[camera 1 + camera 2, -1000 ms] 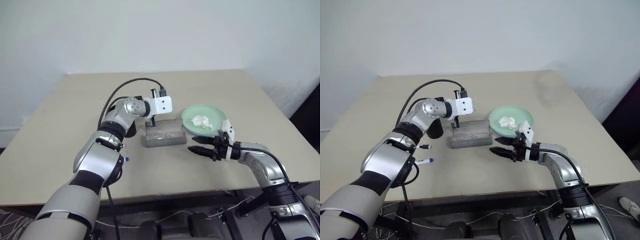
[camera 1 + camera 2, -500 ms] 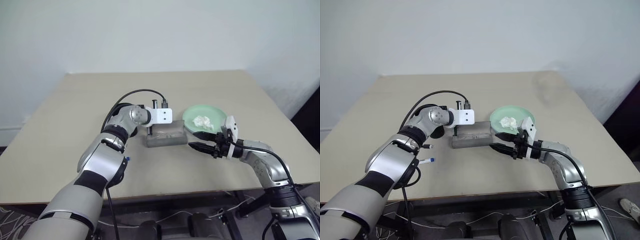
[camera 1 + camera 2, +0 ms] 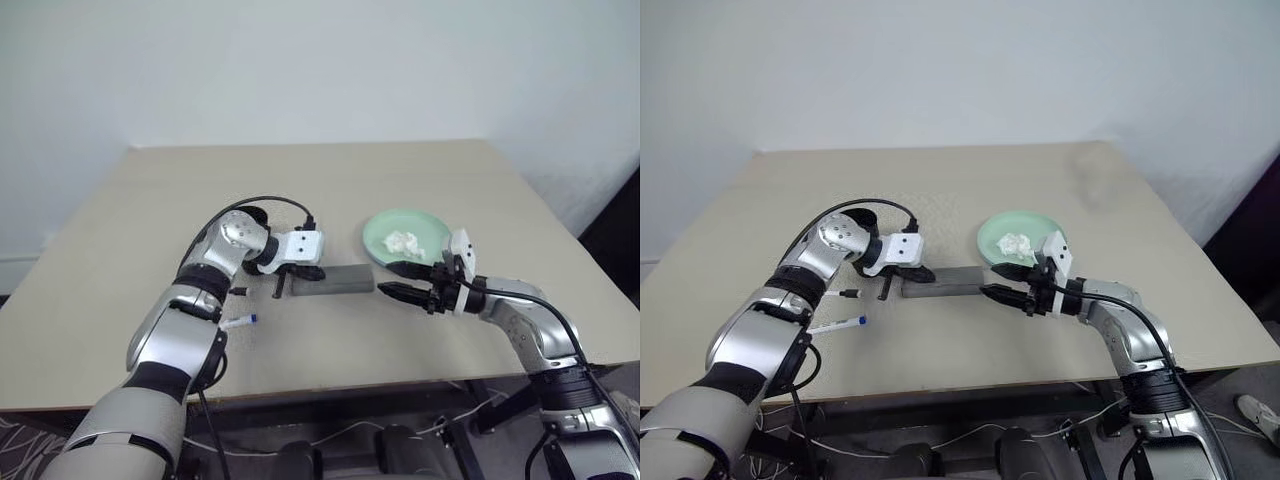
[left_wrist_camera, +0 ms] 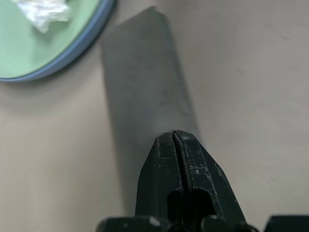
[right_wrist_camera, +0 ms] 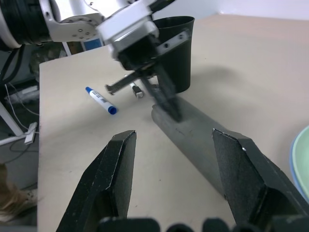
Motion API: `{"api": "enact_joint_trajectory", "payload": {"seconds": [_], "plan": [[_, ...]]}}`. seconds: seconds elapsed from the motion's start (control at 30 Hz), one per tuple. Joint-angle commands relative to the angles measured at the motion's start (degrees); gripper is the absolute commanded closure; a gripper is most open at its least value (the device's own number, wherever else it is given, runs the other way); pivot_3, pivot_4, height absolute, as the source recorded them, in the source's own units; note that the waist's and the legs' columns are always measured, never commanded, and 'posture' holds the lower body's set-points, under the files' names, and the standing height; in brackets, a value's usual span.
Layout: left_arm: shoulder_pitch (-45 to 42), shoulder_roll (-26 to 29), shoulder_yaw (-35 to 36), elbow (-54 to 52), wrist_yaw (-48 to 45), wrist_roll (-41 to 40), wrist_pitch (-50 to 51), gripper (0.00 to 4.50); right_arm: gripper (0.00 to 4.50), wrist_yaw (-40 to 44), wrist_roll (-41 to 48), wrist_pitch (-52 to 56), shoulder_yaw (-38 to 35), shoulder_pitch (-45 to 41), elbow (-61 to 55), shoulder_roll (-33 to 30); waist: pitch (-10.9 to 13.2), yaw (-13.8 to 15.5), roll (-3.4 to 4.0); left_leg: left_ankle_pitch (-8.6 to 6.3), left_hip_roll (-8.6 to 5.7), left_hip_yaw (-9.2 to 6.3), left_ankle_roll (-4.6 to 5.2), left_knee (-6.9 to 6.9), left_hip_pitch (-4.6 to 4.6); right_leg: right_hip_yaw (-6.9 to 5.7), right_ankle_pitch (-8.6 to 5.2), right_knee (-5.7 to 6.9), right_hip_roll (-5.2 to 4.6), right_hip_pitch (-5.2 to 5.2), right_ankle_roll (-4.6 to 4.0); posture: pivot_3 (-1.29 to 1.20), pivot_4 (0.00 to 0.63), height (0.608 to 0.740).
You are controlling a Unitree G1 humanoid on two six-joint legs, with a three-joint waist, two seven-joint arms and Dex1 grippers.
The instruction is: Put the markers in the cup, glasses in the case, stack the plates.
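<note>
Near the left side of the table, toward the front edge: blue-capped marker lying flat, black-capped marker just behind it, both out of the cup. Cup standing upright just behind those, mostly hidden by the left arm in the head views, clear enough from the right wrist. Next along, left gripper clenched tight on nothing, fingers pressed together and tipped down at the left end of the case; can't tell if actually touching the lid or just above it. Case shut, lying lengthwise around mid-table, so no glasses visible. Right of that, right gripper spread open and empty, roughly level, tips pointing at the case's right end. Just behind it, mint green plate sitting on the light blue plate, only a blue rim peeking out underneath. Crumpled tissue on top.
</note>
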Motion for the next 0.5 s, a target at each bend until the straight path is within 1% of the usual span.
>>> {"api": "enact_joint_trajectory", "payload": {"seconds": [0.03, 0.07, 0.17, 0.23, 0.27, 0.37, 0.5], "plan": [[1.8, 3.21, 2.33, -8.52, -3.96, -4.51, 2.91, 4.47, 1.78, 0.03, 0.05, -1.4, -0.39, -1.35, -0.26, -0.03, 0.0, 0.0, -0.01, 0.0, 0.0, 0.0, 0.0, 0.0, 0.0, 0.0, 0.0, 0.0, 0.0, 0.0, 0.0, 0.0, 0.0, 0.737], [2.84, 4.45, 2.85, -11.14, -5.45, -5.77, 4.14, 4.47, 1.78, 0.03, -0.04, -1.51, -0.33, -1.3, -0.16, -0.06, 0.0, -0.01, -0.01, 0.0, 0.01, 0.0, 0.0, 0.0, 0.0, 0.0, 0.0, 0.0, 0.0, 0.0, 0.0, 0.0, 0.0, 0.737], [7.2, 10.77, 3.68, -19.81, -10.12, -7.9, 8.95, 4.47, 1.78, -0.02, -0.18, -1.77, -0.03, -0.97, -0.07, -0.12, 0.0, -0.31, -0.01, -0.01, 0.04, 0.0, 0.01, -0.02, -0.02, 0.0, 0.0, 0.0, 0.0, -0.03, 0.0, 0.0, 0.0, 0.737], [9.49, 14.89, 3.13, -23.0, -12.14, -7.88, 10.94, 4.47, 1.78, -0.03, -0.27, -1.93, 0.25, -1.07, 0.25, -0.06, 0.0, -0.46, 0.0, -0.02, 0.07, 0.03, 0.03, -0.05, 0.01, -0.01, 0.0, 0.03, 0.01, -0.07, 0.0, 0.0, 0.0, 0.737], [10.19, 16.03, 2.89, -24.0, -12.58, -7.96, 11.7, 4.47, 1.78, -0.03, -0.31, -1.99, 0.34, -1.14, 0.4, -0.04, 0.0, -0.46, 0.0, -0.02, 0.09, 0.04, 0.03, -0.08, 0.03, 0.0, 0.0, 0.04, 0.01, -0.07, -0.01, 0.0, 0.0, 0.737], [11.71, 19.38, 2.09, -25.28, -13.86, -7.72, 14.88, 3.91, 1.78, 0.06, -0.69, -2.42, 0.8, -1.56, 1.27, 0.25, 0.0, -0.23, -0.01, -0.02, 0.1, 0.01, 0.03, -0.06, 0.06, -0.05, -0.01, 0.07, 0.01, -0.06, -0.02, 0.0, 0.0, 0.737], [13.29, 24.1, -1.12, -26.38, -13.98, -10.32, 16.45, 2.54, 1.78, 0.28, -1.18, -3.15, 1.42, -2.56, 2.98, 0.8, -0.01, -0.01, -0.03, -0.02, 0.1, -0.01, 0.03, 0.04, 0.04, -0.07, -0.02, 0.03, -0.01, 0.0, -0.03, 0.0, 0.0, 0.737]]}}
